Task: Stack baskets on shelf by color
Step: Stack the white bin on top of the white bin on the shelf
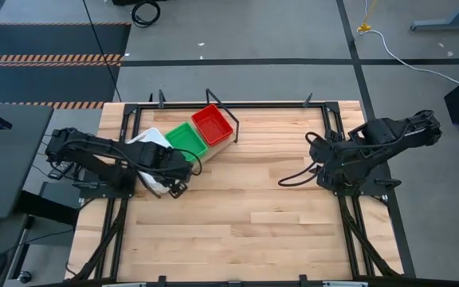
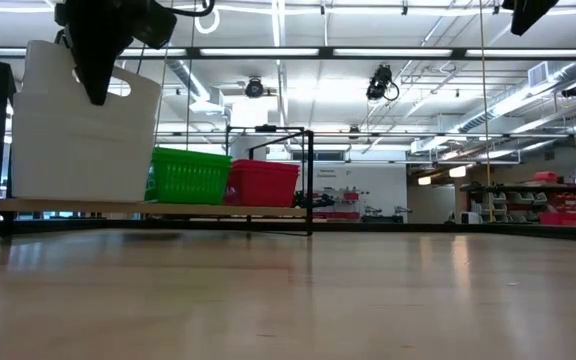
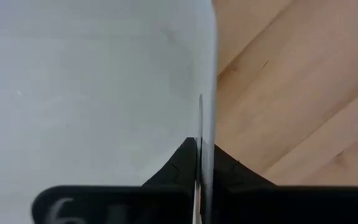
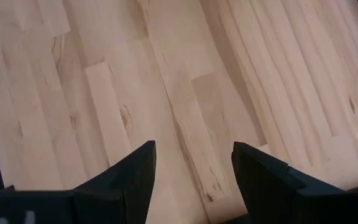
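Left wrist view shows the left gripper point(image 3: 199, 180) pinched tight on the white basket's point(image 3: 92, 81) thin wall. Let go unevenly and it could tip, knocking the green basket point(image 1: 186, 140) beside it on the shelf point(image 2: 168, 209). Right gripper point(image 4: 193, 168) waits, partly open, over bare table.

Both arms point(image 1: 102, 159) dark, jointed, looped black cables; right fingers point(image 4: 135, 180) matte black, wedge-shaped.

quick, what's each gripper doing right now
left gripper: shut on the white basket's wall, at the shelf.
right gripper: open, empty, over bare table.
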